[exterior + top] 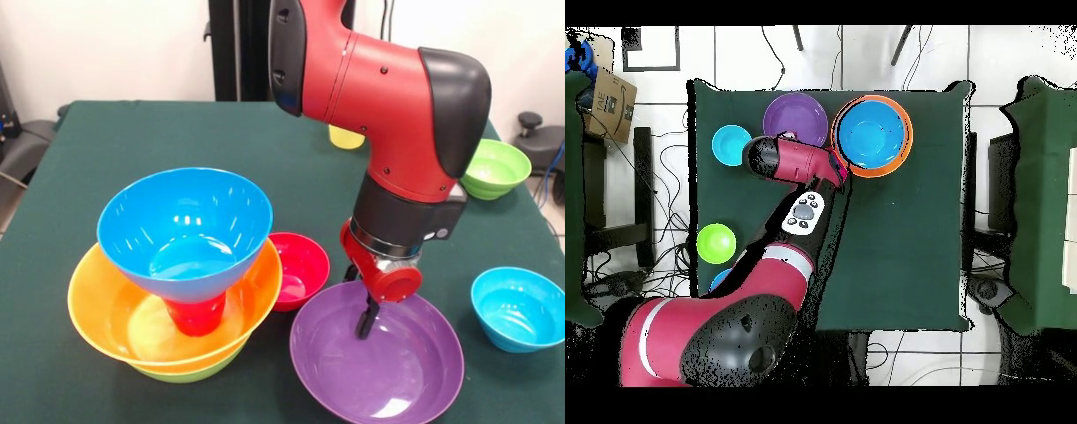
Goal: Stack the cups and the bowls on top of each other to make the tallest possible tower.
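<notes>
Over the purple bowl (378,362) in the front view, my gripper (365,325) straddles the rim, with one dark tip inside the bowl and one outside. Honestly I cannot tell how wide it's set, since my own red wrist blocks most of it. The tower (177,283) stands just beside the purple bowl, off to its left in this shot: a lime-green bowl (190,371) at the bottom, the big orange bowl (97,309) nested in it, a red cup (196,316) standing upright inside that, and a blue bowl (185,230) perched on the cup, tilted a bit. A small red bowl (300,269) sits between the tower and the purple bowl, touching or nearly touching both. Another blue bowl (518,309) is near the purple one on its other side, a green bowl (494,168) sits farther back, and a yellow cup (346,137) peeks out behind my arm.

Overhead, the purple bowl (795,115) sits at the edge of the green bench (895,230), with the tower (875,135) right beside it, blue inside an orange ring. My arm covers the gripper here. A light blue bowl (730,143) lies on the purple bowl's other side, and a lime-green bowl (716,241) is well apart from it.
</notes>
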`<state>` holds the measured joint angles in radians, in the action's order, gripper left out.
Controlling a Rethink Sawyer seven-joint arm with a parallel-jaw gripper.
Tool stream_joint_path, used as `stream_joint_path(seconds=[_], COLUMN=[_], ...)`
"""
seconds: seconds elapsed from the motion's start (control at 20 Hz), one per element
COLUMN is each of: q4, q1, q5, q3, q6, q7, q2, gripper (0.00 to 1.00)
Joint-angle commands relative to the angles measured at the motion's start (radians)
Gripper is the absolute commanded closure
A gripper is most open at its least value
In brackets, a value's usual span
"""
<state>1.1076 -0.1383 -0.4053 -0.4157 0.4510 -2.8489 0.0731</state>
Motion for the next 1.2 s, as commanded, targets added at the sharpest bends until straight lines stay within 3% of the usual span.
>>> stream_joint_path(seconds=[0.05,0.45,0.5,1.2], q4=[-0.015,-0.013,-0.030,-0.036], q1=[-0.006,-0.005,-0.006,-0.011], q5=[-0.025,-0.025,-0.004,-0.016], q3=[0.090,0.093,0.082,0.069], q6=[0.044,0.048,0.061,0.085], q7=[-0.106,-0.103,-0.074,-0.095], q2=[0.004,0.007,0.001,0.003], gripper=[0.00,0.00,1.00,1.00])
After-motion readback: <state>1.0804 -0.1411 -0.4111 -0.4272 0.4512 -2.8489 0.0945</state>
